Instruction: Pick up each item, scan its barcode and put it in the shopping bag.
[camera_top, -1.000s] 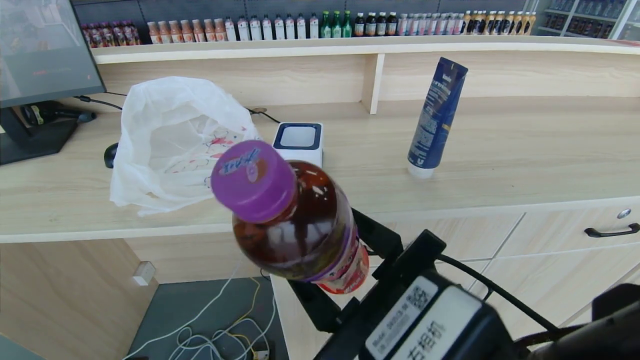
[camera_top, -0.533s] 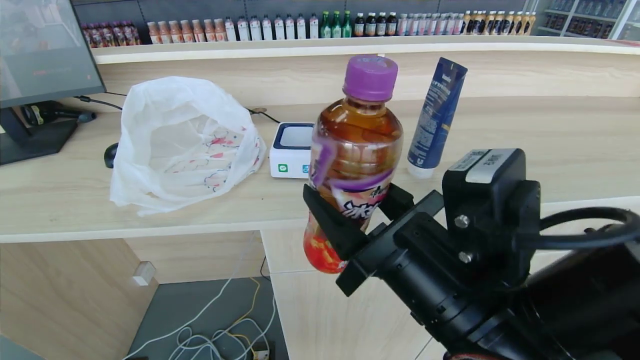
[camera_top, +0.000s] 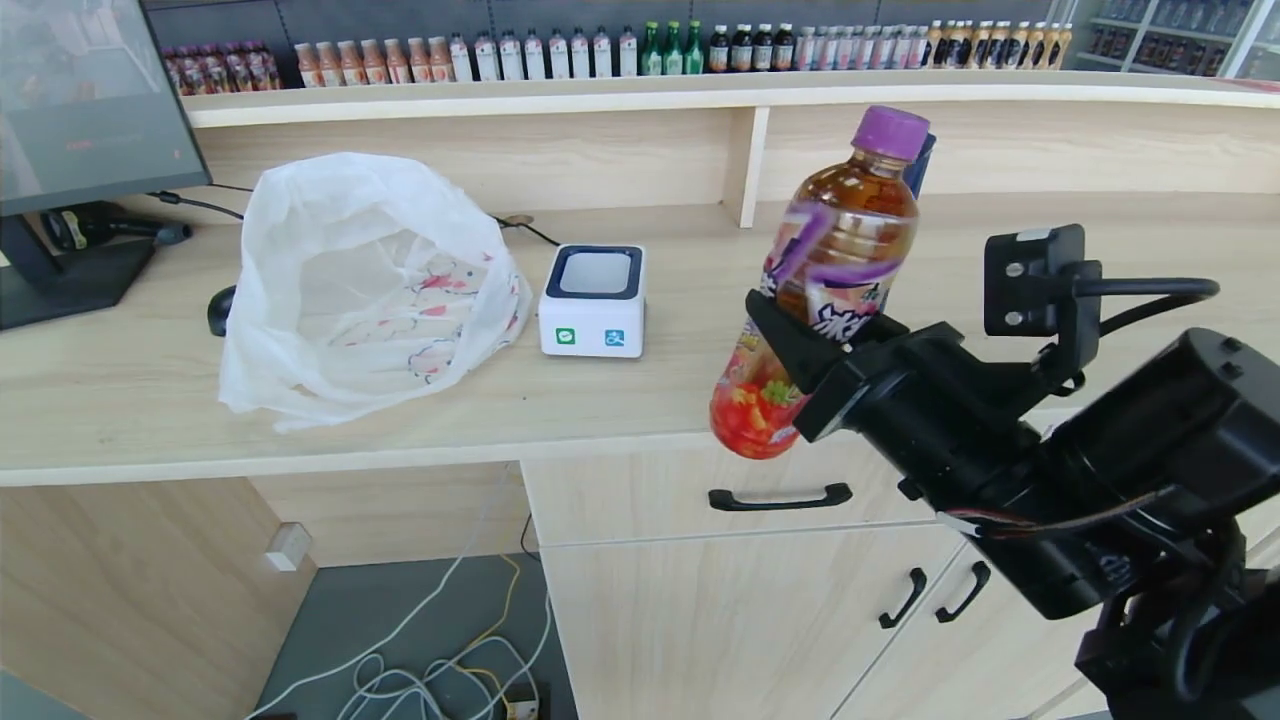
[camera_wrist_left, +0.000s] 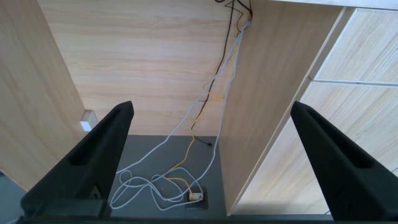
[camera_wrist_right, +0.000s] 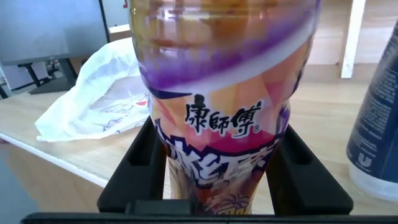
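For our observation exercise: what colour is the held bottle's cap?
Purple. The cap shows best in the head view.

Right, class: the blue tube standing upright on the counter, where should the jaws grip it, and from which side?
Likely best: grip the blue tube at its rounded middle, above the white cap, jaws coming level from the counter front edge. It stands upright on that narrow cap, so a top push might topple it.
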